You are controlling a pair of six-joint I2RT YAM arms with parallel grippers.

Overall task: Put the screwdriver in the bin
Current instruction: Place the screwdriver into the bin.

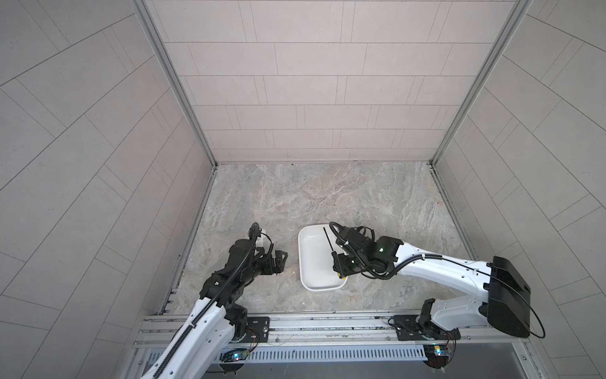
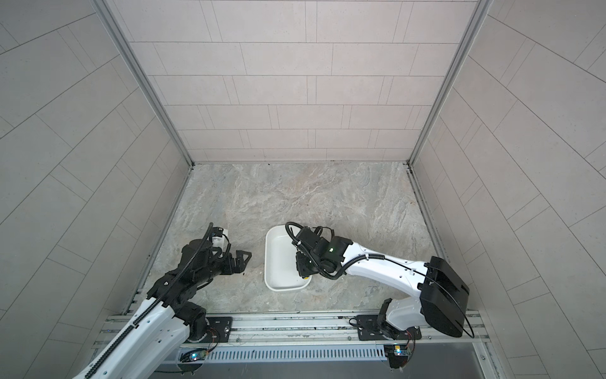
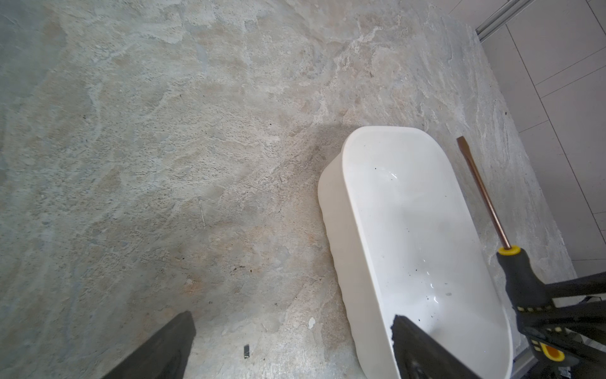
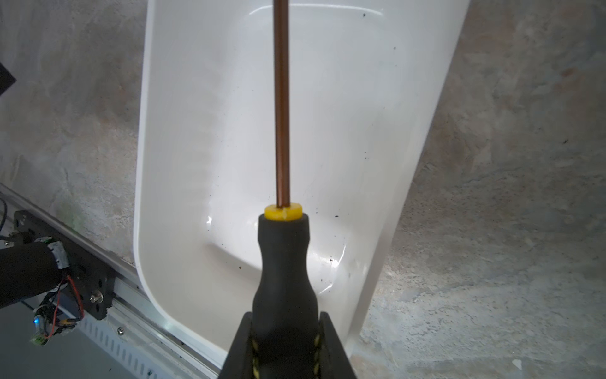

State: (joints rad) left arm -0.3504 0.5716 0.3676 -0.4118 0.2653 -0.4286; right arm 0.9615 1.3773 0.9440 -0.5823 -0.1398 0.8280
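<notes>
A white bin [image 1: 311, 262] sits on the table between two robot arms, its long sides running from the near edge towards the back wall. The right gripper [image 1: 339, 264] hangs over the bin's right-hand long side, its fingers [image 4: 328, 341] clamped on the black handle of the screwdriver [image 4: 284, 262]. The thin shaft points away towards the back wall, above the bin's floor. In both top views the right arm's wrist and cables hide most of the handle. Only the shaft [image 1: 329, 240] and the yellow end cap show, the cap near the bin's near right corner. Whether the tool touches the bin cannot be told. The left gripper [image 1: 280, 261] rests just left of the bin, apart from it, its fingers [image 3: 177, 341] spread wide. A few dark specks lie inside the bin. The table [image 1: 328, 197] looks like mottled grey-beige stone. Pale tiled walls [image 1: 311, 82] close in three sides, and a metal rail [image 1: 328, 323] along the near edge carries both arm bases.
</notes>
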